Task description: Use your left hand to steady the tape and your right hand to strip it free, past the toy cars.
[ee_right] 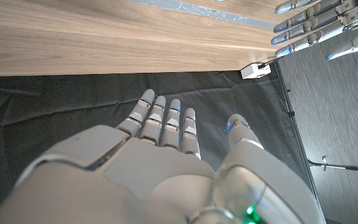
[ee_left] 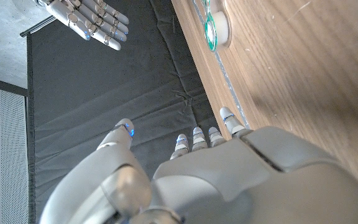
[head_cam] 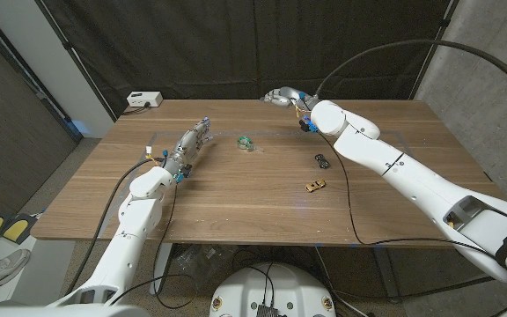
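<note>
The tape (head_cam: 246, 142), a small roll lying mid-table toward the far edge, looks light and prone to sliding, so pinning its rim seems wise; both the left hand (head_cam: 192, 141) and right hand (head_cam: 284, 96) are spread, empty, with toy cars (head_cam: 320, 172) nearer right

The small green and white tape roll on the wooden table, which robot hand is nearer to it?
Left. The left hand hovers beside the small green and white tape roll, fingers apart. The right hand is over the table's far part, also open and farther off.
</note>
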Controlling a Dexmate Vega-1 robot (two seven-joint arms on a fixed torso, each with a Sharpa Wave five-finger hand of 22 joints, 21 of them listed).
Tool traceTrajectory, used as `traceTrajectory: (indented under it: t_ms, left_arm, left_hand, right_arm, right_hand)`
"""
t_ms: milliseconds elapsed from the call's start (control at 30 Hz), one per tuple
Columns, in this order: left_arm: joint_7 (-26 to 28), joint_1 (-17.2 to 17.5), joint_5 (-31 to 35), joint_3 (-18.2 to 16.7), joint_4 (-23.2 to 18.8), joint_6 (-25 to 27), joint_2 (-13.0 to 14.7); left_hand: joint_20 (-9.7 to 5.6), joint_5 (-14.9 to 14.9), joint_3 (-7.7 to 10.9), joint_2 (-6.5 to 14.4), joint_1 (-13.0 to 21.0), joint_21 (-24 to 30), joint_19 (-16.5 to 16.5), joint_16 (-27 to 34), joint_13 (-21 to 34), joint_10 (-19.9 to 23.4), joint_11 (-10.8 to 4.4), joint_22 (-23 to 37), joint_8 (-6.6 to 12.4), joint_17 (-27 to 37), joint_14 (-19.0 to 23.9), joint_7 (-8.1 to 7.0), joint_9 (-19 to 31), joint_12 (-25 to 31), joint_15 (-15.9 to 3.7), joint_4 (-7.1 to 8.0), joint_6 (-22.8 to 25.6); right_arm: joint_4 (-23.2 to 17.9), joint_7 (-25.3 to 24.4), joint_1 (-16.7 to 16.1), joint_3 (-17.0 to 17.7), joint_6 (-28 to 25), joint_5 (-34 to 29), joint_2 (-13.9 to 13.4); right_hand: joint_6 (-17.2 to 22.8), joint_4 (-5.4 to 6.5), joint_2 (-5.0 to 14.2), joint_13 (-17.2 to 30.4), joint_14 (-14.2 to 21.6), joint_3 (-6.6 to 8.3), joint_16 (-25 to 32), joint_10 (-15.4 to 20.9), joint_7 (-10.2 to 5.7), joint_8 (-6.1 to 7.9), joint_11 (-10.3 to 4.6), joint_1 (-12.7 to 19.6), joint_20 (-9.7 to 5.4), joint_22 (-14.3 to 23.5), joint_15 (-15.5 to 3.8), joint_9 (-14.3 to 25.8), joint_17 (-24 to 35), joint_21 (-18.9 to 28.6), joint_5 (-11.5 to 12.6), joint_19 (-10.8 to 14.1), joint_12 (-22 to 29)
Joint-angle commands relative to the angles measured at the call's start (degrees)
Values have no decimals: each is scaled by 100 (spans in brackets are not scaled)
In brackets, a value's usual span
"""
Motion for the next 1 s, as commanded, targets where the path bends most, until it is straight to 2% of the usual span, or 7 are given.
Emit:
traceTrajectory:
  t_ms: [33,767,1000]
  left_arm:
    - [-13,42,-23,-32,-36,-14,11]
    - [-11,53,-46,-29,-64,-7,30]
    - [-16,34,-48,-32,-24,-27,31]
  left_hand:
    - [37,-25,-25,29,-13,-36,-217,11,6,18,5,10,-19,22,8,21,23,-25,7,8,5]
    - [42,-52,-43,53,-33,-49,-212,13,8,26,3,17,-23,26,5,22,25,-28,-5,24,17]
    - [41,-58,-47,59,-38,-52,-211,16,8,26,3,19,-25,27,11,18,26,-29,2,28,19]
  right_arm:
    - [133,207,188,-222,-117,-290,144]
    - [769,581,620,-670,-292,-725,547]
    - [1001,637,712,-752,-247,-811,667]
  right_hand:
    - [27,-26,-4,-1,29,25,26,27,-49,28,-52,90,-11,23,-27,21,16,-20,26,37,43]
    - [72,-84,21,-3,75,77,17,61,-66,26,-84,224,-26,27,-86,23,16,-42,33,56,40]
    - [201,-126,26,-3,95,111,8,86,-48,64,-109,318,-37,29,-126,25,12,-50,33,81,40]
